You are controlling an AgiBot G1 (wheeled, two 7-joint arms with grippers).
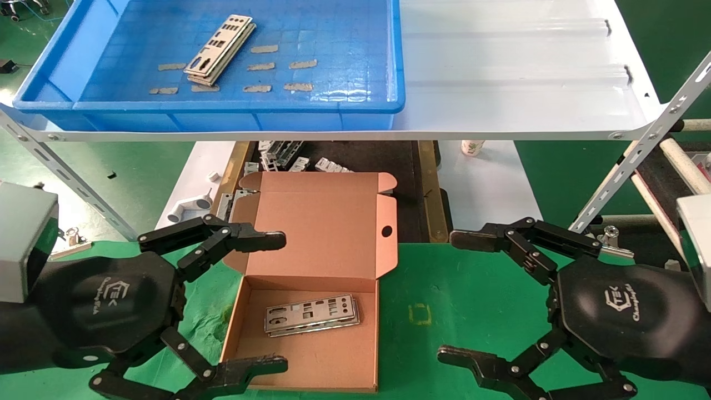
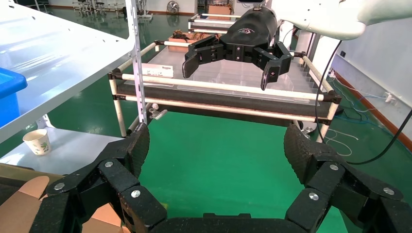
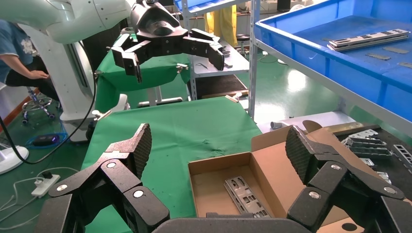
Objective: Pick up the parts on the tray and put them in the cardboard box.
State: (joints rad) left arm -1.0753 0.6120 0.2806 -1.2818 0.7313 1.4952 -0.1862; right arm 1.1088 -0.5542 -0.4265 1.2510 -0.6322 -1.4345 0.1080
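Observation:
A stack of silver punched metal parts (image 1: 220,50) lies on the floor of the blue tray (image 1: 355,105) on the white shelf. The open cardboard box (image 1: 311,350) sits on the green mat below, its lid (image 1: 322,222) leaning back. Inside it lie parts (image 1: 311,315), which also show in the right wrist view as parts (image 3: 243,195) in the box (image 3: 214,184). My left gripper (image 1: 272,303) hangs open at the box's left side, holding nothing. My right gripper (image 1: 464,297) is open over the mat to the box's right, also holding nothing.
Small grey tape patches (image 1: 264,66) dot the tray floor. White and metal brackets (image 1: 289,158) lie on a dark surface behind the box. A paper cup (image 1: 472,147) stands under the shelf. Slanted shelf struts (image 1: 639,166) flank both sides; a binder clip (image 1: 614,236) lies right.

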